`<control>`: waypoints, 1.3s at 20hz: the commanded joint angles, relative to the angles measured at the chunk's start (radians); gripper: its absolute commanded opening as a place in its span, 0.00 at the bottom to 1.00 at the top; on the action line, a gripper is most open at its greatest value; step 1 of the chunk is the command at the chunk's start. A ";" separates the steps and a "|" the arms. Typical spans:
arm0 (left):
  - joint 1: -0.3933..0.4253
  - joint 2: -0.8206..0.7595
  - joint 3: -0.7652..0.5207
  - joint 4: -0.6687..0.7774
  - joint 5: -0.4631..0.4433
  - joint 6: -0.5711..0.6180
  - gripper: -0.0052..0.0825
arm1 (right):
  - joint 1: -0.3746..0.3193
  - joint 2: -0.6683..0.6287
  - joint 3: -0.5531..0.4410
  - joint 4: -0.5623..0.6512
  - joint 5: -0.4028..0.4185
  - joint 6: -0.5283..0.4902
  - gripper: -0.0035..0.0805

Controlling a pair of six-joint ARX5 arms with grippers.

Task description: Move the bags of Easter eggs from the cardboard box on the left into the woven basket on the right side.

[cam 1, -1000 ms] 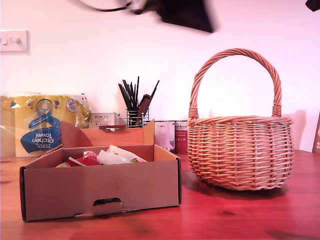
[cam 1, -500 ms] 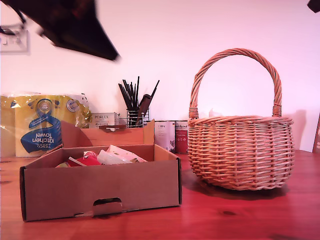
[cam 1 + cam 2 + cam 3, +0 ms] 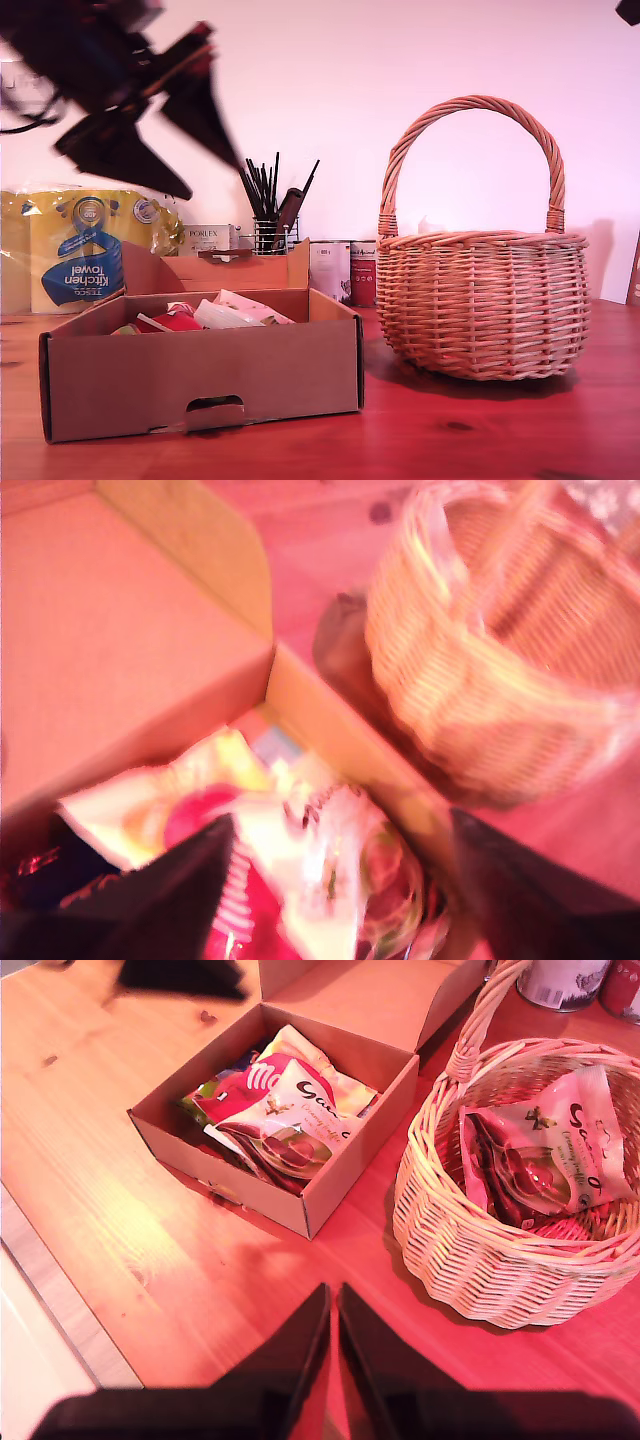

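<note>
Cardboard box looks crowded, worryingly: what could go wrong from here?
The bags overlap in the cardboard box, so my first tool, open above them, might pinch two. One finger hangs near the box wall and could shove it. The arched handle of the woven basket could snag a carried bag.

A home: kitchen towel pack (image 3: 85, 245), tins (image 3: 343, 270), wall switch (image 3: 27, 82).

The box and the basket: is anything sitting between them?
Nothing; in the second wrist view, only bare red-brown table separates the cardboard box from the woven basket. They stand apart.
</note>
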 commanded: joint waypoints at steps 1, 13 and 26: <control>-0.002 0.059 0.042 -0.061 -0.011 -0.035 0.89 | 0.005 -0.006 0.010 0.010 -0.004 -0.005 0.03; -0.043 0.361 0.246 -0.263 -0.033 -0.098 0.89 | 0.005 -0.006 0.010 0.013 -0.005 -0.005 0.03; -0.096 0.487 0.246 -0.214 -0.047 -0.115 0.89 | 0.024 -0.006 0.010 0.019 -0.006 -0.006 0.03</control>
